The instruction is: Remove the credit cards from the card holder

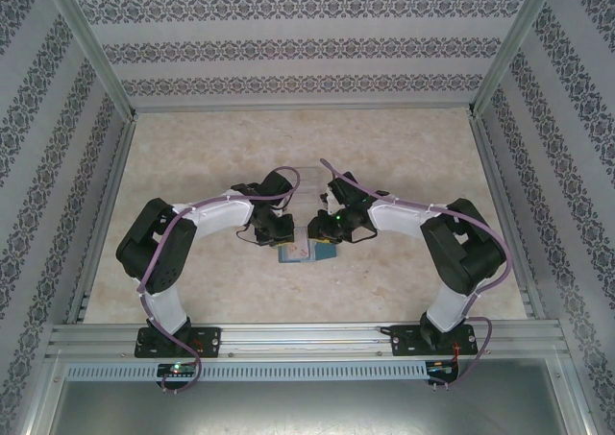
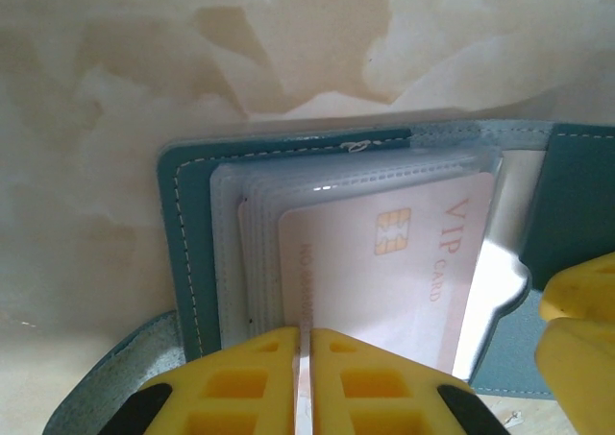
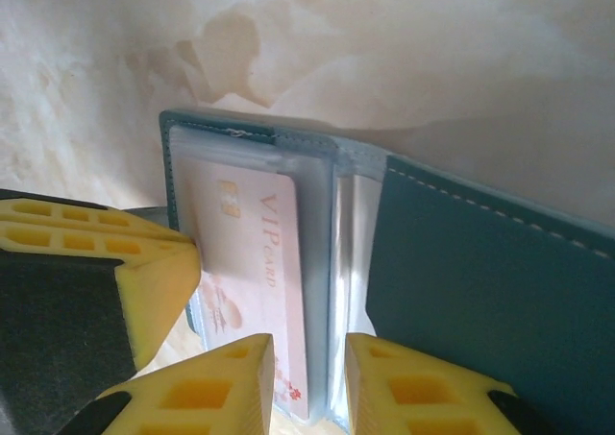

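The teal card holder (image 1: 306, 253) lies open on the table between both grippers. In the left wrist view its cover (image 2: 183, 233) frames a stack of clear sleeves, and a pale pink-white credit card (image 2: 384, 272) printed "VIP CARD" sits in the top sleeve. My left gripper (image 2: 304, 334) is shut at the left side of the sleeves, with a thin pale strip pinched between its yellow fingers. My right gripper (image 3: 309, 344) stands open astride the sleeve edge and the card's (image 3: 255, 253) lower corner. The holder's other half (image 3: 480, 281) lies to the right.
The marbled table (image 1: 192, 157) is boxed in by patterned walls and an aluminium rail (image 1: 307, 337) at the near edge. A faint clear plastic tray (image 1: 309, 179) lies just behind the grippers. The two arms nearly touch over the holder.
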`<control>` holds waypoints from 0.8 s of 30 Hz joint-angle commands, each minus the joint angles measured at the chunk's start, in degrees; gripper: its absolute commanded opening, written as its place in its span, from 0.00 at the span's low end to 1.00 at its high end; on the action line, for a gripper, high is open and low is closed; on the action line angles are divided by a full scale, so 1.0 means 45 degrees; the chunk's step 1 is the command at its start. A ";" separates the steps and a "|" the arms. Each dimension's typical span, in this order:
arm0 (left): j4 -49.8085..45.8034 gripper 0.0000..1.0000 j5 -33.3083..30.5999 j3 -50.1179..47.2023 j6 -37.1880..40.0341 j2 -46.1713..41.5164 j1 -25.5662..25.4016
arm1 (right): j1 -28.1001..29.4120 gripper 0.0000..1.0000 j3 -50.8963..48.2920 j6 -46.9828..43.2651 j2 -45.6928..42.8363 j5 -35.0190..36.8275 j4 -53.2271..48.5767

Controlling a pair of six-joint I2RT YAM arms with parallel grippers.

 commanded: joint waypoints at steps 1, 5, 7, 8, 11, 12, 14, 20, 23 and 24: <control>-0.0548 0.12 0.0120 0.0177 0.0265 0.0426 0.0079 | -0.0005 0.27 0.0077 -0.0061 0.0390 -0.0437 0.0264; -0.0516 0.12 0.0149 0.0163 0.0250 0.0441 0.0080 | 0.0101 0.28 0.0225 -0.0106 0.0685 -0.0388 0.0109; -0.0516 0.12 0.0150 0.0162 0.0272 0.0448 0.0080 | 0.0163 0.26 0.0280 -0.0126 0.0749 -0.0274 0.0042; -0.0507 0.12 0.0135 0.0164 0.0272 0.0447 0.0085 | 0.0190 0.25 0.0299 -0.0123 0.0815 -0.0230 0.0044; -0.0536 0.12 0.0112 0.0147 0.0270 0.0460 0.0085 | 0.0249 0.25 0.0347 -0.0107 0.0939 -0.0206 0.0039; -0.0536 0.12 0.0125 0.0155 0.0269 0.0459 0.0084 | 0.0271 0.25 0.0363 -0.0107 0.0968 -0.0209 0.0058; -0.0531 0.12 0.0126 0.0106 0.0258 0.0471 0.0090 | 0.0310 0.26 0.0395 -0.0107 0.1008 -0.0224 0.0053; -0.0476 0.11 0.0137 0.0067 0.0268 0.0469 0.0090 | 0.0368 0.27 0.0416 -0.0116 0.1043 -0.0095 -0.0032; -0.0466 0.12 0.0160 0.0062 0.0264 0.0480 0.0090 | 0.0409 0.28 0.0516 -0.0136 0.1029 0.0163 -0.0322; -0.0458 0.11 0.0164 0.0071 0.0256 0.0457 0.0090 | 0.0438 0.28 0.0549 -0.0142 0.1047 0.0215 -0.0423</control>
